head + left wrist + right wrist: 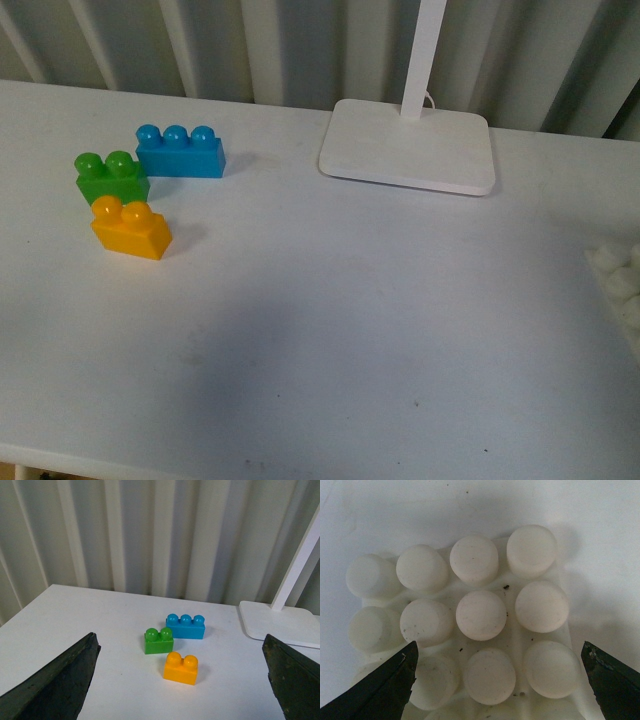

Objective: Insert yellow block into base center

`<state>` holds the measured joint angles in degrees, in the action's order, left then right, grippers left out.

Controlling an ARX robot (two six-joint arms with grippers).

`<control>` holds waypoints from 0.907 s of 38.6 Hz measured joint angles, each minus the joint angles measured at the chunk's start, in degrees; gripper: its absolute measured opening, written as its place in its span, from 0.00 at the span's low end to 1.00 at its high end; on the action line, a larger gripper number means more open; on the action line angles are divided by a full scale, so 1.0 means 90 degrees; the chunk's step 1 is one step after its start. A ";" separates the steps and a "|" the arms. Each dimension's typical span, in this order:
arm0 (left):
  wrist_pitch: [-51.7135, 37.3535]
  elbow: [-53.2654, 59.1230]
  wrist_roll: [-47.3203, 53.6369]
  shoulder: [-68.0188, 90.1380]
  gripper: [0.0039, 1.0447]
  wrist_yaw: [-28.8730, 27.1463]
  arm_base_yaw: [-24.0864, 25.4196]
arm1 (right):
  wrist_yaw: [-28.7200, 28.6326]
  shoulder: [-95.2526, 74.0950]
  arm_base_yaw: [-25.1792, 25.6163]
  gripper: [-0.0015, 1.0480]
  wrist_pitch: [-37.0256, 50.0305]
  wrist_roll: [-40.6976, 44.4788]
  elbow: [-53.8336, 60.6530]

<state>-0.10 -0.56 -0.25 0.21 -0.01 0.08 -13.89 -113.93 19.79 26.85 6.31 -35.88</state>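
Note:
The yellow block (131,228) with two studs lies on the table at the left, just in front of a green brick (110,174). In the left wrist view the yellow block (180,668) sits ahead of my open left gripper (180,690), between the lines of its two dark fingers (55,685). The white studded base (618,283) shows only partly at the right edge of the front view. My open right gripper (500,685) hangs directly above the base (512,632), its fingers (612,680) spread to either side of the studs. Neither gripper appears in the front view.
A blue three-stud brick (180,151) lies behind the green one. A smooth white lamp foot (408,146) with its upright stem stands at the back centre. A ribbed white wall runs behind the table (330,330).

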 joint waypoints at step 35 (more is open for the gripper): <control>0.0000 0.0000 0.0000 0.0000 0.94 0.0000 0.0000 | 0.1013 0.0318 -0.1909 0.91 -0.0318 -0.0775 0.0277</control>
<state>-0.10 -0.56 -0.25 0.21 -0.01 0.08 -4.78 -111.07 2.61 23.99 -0.67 -33.39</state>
